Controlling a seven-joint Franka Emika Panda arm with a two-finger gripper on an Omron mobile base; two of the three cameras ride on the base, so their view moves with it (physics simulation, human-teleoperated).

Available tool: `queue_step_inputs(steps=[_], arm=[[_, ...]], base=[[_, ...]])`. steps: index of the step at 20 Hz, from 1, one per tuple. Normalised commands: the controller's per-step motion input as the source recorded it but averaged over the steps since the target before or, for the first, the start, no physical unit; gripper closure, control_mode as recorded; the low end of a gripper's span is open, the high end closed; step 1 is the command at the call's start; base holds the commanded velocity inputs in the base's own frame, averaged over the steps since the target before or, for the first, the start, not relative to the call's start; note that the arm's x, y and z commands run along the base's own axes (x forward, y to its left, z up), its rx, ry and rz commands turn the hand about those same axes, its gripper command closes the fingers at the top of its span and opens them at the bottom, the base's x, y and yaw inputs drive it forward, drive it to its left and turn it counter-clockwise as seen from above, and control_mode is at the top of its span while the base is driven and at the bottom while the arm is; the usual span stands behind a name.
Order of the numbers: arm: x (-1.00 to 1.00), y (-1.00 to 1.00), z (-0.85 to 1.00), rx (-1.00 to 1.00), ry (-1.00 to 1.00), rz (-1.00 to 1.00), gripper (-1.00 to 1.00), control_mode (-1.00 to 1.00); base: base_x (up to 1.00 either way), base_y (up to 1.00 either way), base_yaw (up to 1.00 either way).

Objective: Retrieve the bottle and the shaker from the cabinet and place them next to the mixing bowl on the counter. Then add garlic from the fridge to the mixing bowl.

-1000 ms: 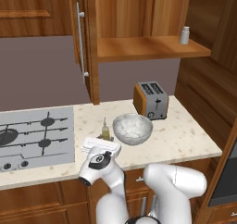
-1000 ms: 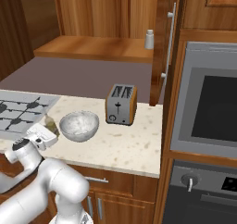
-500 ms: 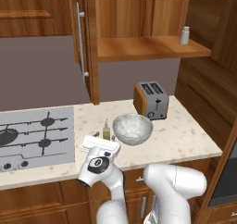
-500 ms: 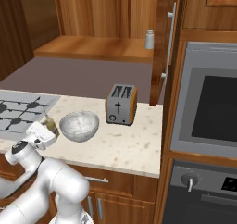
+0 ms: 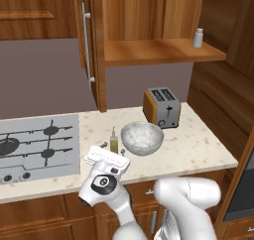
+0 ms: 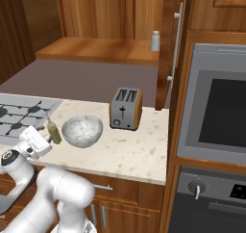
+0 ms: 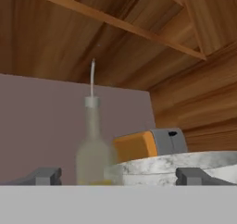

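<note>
dark tool (image 7: 118, 176) fingers spread wide around the bottle (image 7: 94, 146), gripping nothing.

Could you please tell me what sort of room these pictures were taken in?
A rendered home kitchen, it seems: an inset gas hob in a speckled counter, a toaster by a mixing bowl, and a built-in oven beside wooden cabinets.

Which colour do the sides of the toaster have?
Orange; the toaster shows it best in the left base view.

White arm (image 5: 183, 199) (glossy), dk round joint cap
</note>
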Motion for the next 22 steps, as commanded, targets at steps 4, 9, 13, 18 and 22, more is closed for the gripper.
queue_step_inputs(steps=[4, 9, 13, 18, 22], arm=[[-0.87, -0.17, 0.47, 0.15, 0.07, -0.05, -1.00, -1.00], [-0.80, -0.12, 0.92, 0.06, 0.02, -0.04, -1.00, -1.00], [-0.77, -0.12, 0.84, 0.01, -0.01, -0.01, -1.00, -1.00], [-0.80, -0.16, 0.77, 0.01, -0.03, 0.00, -1.00, -1.00], [-0.80, -0.36, 0.80, 0.06, 0.00, -0.03, -1.00, -1.00]], base=[[0.00, 0.00, 0.00], [0.00, 0.00, 0.00], [0.00, 0.00, 0.00], [0.00, 0.00, 0.00], [0.00, 0.00, 0.00]])
